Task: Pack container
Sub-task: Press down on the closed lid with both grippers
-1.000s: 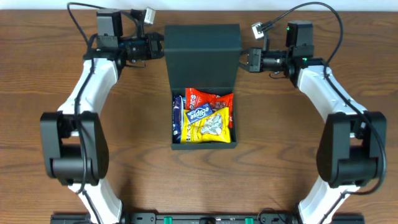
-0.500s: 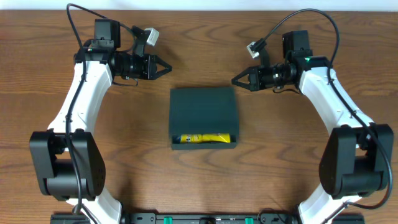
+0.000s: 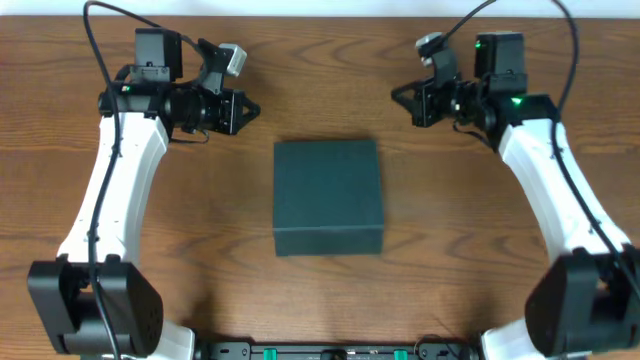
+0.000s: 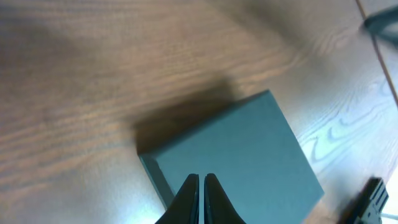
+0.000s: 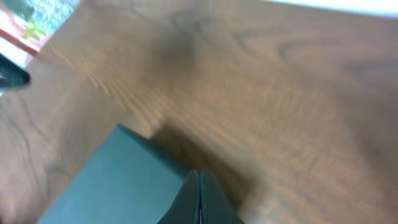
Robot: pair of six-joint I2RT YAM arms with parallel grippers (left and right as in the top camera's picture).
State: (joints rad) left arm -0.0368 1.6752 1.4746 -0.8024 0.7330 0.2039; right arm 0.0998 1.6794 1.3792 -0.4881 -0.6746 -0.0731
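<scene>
**Teal Box on Brown Wood Grain**

The container (image 3: 328,195) is dark teal-green, matte, one even tone across its lid and front wall. In the left wrist view it looks a paler blue-green. The table (image 3: 200,250) is mid-brown wood streaked with darker, wavy grain lines. The left arm (image 3: 108,190) and right arm (image 3: 556,190) have white shells over black joints. The left gripper (image 3: 252,107) and right gripper (image 3: 396,93) are black. Small green lights (image 3: 487,43) glow on the right arm.
</scene>
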